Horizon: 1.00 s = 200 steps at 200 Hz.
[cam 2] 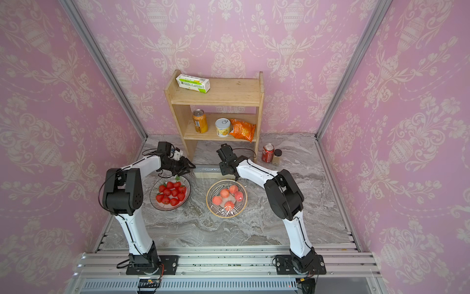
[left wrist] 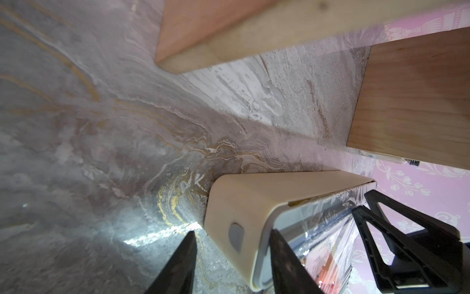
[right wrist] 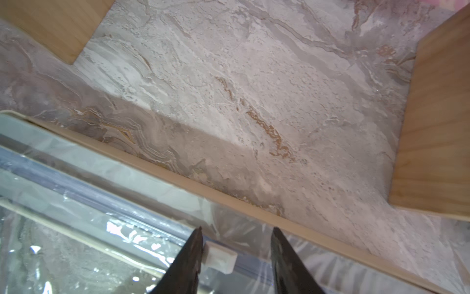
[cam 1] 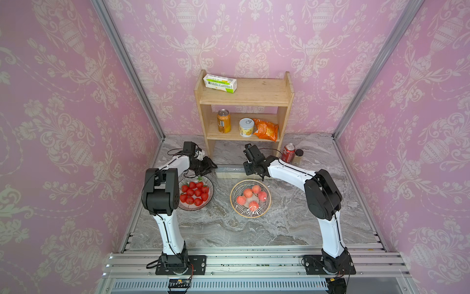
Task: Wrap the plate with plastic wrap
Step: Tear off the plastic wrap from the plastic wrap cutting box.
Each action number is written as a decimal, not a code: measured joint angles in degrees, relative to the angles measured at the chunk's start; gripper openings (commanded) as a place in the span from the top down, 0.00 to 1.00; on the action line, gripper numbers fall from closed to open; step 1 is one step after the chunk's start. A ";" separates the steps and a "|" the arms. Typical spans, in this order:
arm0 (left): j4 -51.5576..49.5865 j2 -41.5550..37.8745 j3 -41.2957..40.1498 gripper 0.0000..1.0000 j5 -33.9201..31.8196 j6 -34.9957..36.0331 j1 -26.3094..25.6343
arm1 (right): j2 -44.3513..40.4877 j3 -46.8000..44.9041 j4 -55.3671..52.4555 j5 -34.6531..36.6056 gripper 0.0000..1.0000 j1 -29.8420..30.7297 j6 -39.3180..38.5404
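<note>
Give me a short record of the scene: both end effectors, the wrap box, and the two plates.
left end effector: straddles one end of the wrap box; grip unclear
right end effector: open, white slider between its fingers
strawberry plate: no film seen
peach plate: under glossy film

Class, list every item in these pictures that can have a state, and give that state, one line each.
Long cream dispenser box with grey translucent lid: lying flat.
Gold-rimmed glass plate of peaches: covered with clear film.
Black-striped plate of strawberries: uncovered.
Orange drink can: upright.
Red drink can: upright.
Left hand: astride the box's end, grip unclear.
Right hand: open, astride the small white slider.
</note>
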 measured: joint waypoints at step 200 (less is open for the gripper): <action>-0.79 -0.35 0.26 0.52 -1.44 0.00 -0.35 | -12.31 -17.94 4.39 6.12 0.52 -11.67 1.09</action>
